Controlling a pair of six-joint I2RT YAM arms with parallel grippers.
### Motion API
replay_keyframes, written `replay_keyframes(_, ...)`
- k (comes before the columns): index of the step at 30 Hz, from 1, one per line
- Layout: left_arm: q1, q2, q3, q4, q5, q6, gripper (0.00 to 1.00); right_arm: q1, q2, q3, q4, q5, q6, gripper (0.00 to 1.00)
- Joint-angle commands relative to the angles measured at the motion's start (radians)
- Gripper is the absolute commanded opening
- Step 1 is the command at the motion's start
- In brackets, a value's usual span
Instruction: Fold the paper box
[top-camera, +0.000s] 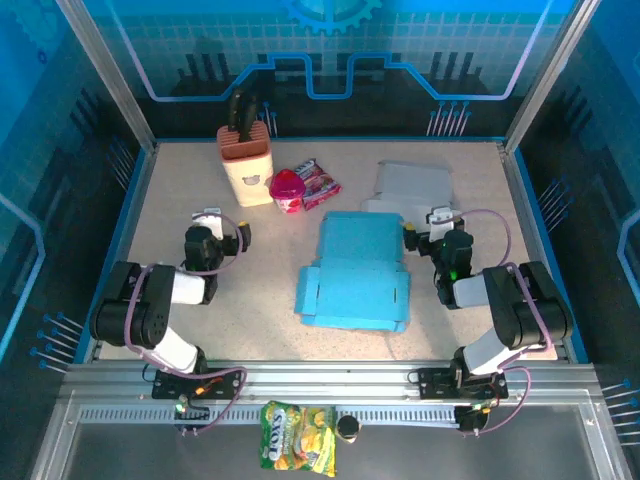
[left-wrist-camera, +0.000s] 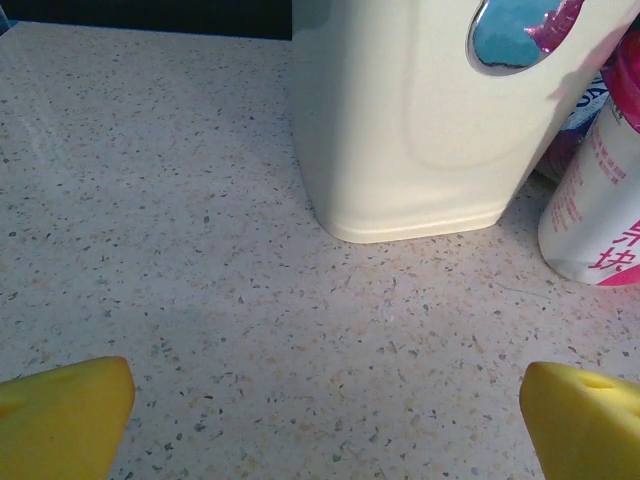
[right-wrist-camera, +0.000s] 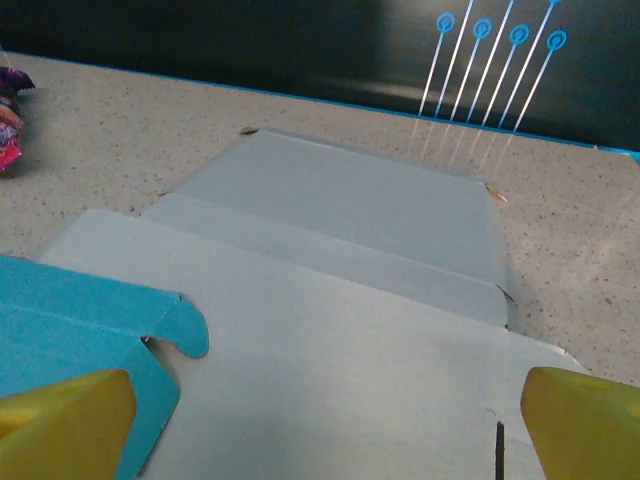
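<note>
Paper box (top-camera: 355, 270), blue side up, lies unfolded and flat at the middle of the table (top-camera: 170, 200), its small flaps spread at the near edge. A grey card panel (top-camera: 412, 188) lies flat beyond its far right corner; in the right wrist view a blue flap with a rounded tab (right-wrist-camera: 95, 325) overlaps this grey panel (right-wrist-camera: 340, 260), and I cannot tell whether the two are one sheet.

The right gripper (top-camera: 420, 228) sits low at the box's right far corner, just beside the blue edge. Its yellow pads (right-wrist-camera: 65, 415) stand wide apart at either side of the right wrist view, with only flat card between them and nothing held.

The left gripper (top-camera: 228, 228) rests well to the left of the box, apart from it. Its yellow pads (left-wrist-camera: 60, 410) are likewise spread wide over bare speckled tabletop, gripping nothing.

Ahead of the left gripper stands a cream container (left-wrist-camera: 420, 120) with a brown top and a black handle rising from it. Just to its right is a pink-capped tub (top-camera: 288, 190), white-bodied with pink print, and beside that a snack wrapper (top-camera: 320, 183). On the front rail, near the arm bases, lies a yellow-green snack bag (top-camera: 297, 437)
</note>
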Motion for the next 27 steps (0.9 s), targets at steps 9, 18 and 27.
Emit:
replay_keyframes(9,-0.001,-0.014,0.018,0.002,0.023,0.022,0.99,0.011,-0.017,-0.002,-0.006,0.034,0.007,1.00)
replay_keyframes(18,-0.001,-0.015,0.019,0.003,0.023,0.022,0.99,0.019,-0.015,-0.011,0.010,0.043,0.003,1.00)
replay_keyframes(27,0.001,-0.014,0.020,0.000,0.024,0.020,0.99,0.020,-0.008,-0.081,0.152,0.078,0.013,1.00)
